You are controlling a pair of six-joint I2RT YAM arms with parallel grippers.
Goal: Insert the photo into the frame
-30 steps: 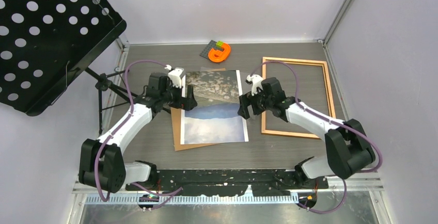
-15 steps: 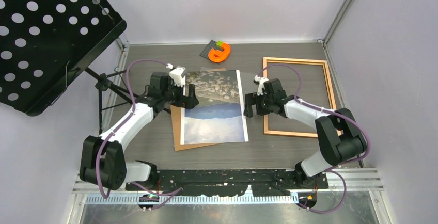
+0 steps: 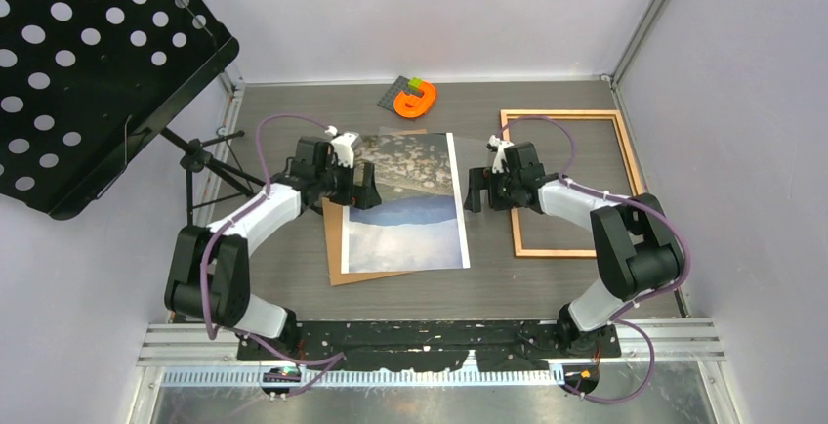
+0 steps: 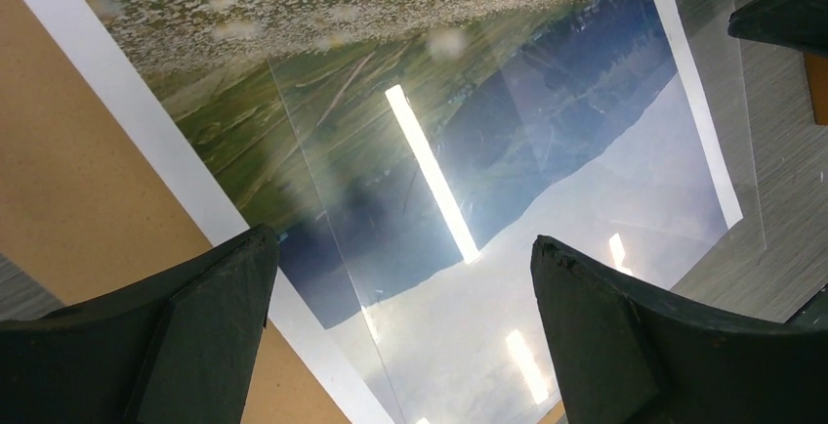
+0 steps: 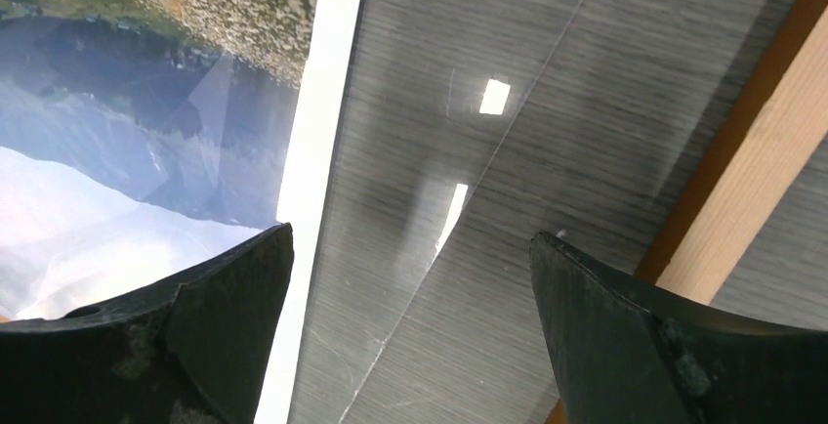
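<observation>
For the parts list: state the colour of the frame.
The frame is light orange-brown wood, clearest in the top external view.

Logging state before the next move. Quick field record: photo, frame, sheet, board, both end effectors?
photo: face up, mid-table, on the board, not in the frame
board: under the photo, showing along its left and near edges
sheet: clear, overlaps the photo, overhangs its right edge
frame: flat on the table right of the photo, table showing through
left end effector: open, over the photo's left edge, holding nothing
right end effector: open, between photo and frame, holding nothing
</observation>
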